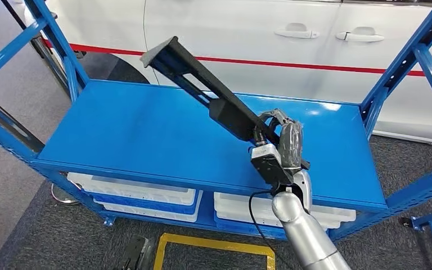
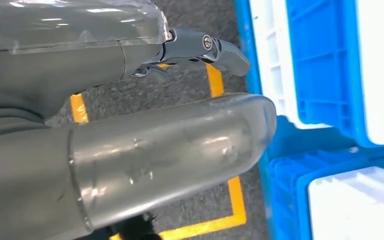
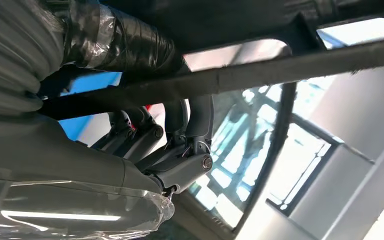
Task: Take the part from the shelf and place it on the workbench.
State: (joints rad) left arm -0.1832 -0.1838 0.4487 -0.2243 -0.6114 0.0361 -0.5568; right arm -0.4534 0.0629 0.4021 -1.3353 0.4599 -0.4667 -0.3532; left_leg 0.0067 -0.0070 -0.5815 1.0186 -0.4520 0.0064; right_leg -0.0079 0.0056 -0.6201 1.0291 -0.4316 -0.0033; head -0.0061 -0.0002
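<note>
The long black part (image 1: 214,95) is already up off the blue shelf (image 1: 146,140), tilted, with its long axis running from the right hand (image 1: 278,146) up and away toward the shelf's back-left corner. The right hand grips it at its near, lower end, fingers (image 3: 190,130) wrapped around a bar, so the weight hangs out ahead of the grip. The left hand (image 2: 200,50) hangs low and holds nothing, fingers loosely apart. Under the shelf sit white-and-blue bins (image 1: 146,197); can't tell what's in them.
</note>
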